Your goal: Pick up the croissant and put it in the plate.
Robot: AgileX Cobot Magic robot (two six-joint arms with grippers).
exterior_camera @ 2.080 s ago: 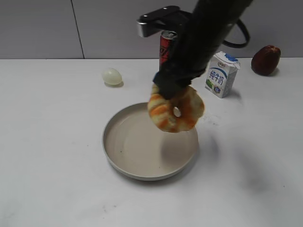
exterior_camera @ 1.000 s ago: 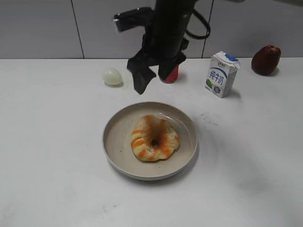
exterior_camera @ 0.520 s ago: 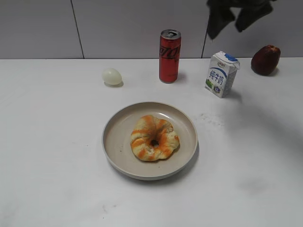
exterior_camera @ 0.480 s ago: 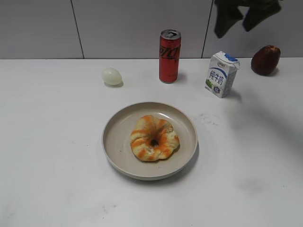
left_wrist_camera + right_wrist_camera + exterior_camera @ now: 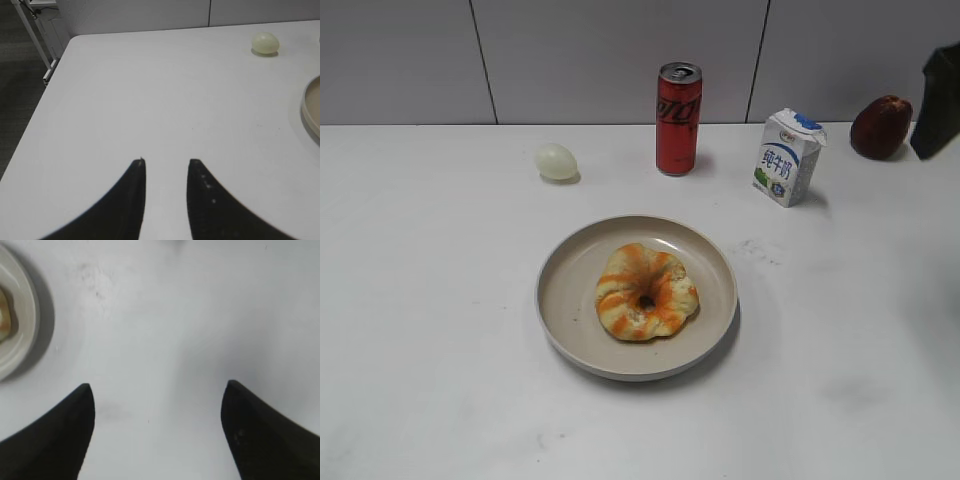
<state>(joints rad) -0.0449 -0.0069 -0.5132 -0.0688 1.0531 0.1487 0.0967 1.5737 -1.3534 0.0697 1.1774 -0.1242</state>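
Note:
The croissant (image 5: 646, 292), a pale yellow ring with orange stripes, lies flat inside the beige plate (image 5: 570, 300) at the table's middle. A sliver of the croissant (image 5: 4, 315) and the plate's rim (image 5: 30, 315) show at the left edge of the right wrist view. The plate's rim (image 5: 311, 107) also shows at the right edge of the left wrist view. My right gripper (image 5: 157, 390) is open and empty, raised over bare table right of the plate; only a dark part of the arm shows at the exterior view's right edge. My left gripper (image 5: 166, 162) is open and empty over the table's left part.
A pale egg (image 5: 556, 161) lies back left; it also shows in the left wrist view (image 5: 265, 43). A red can (image 5: 678, 119), a milk carton (image 5: 787, 156) and a dark red fruit (image 5: 880, 127) stand along the back. The table's left edge (image 5: 45, 100) is near.
My right gripper let the croissant go into the plate, then rose and swung away to the right edge of the exterior view. The croissant lies still in the plate.

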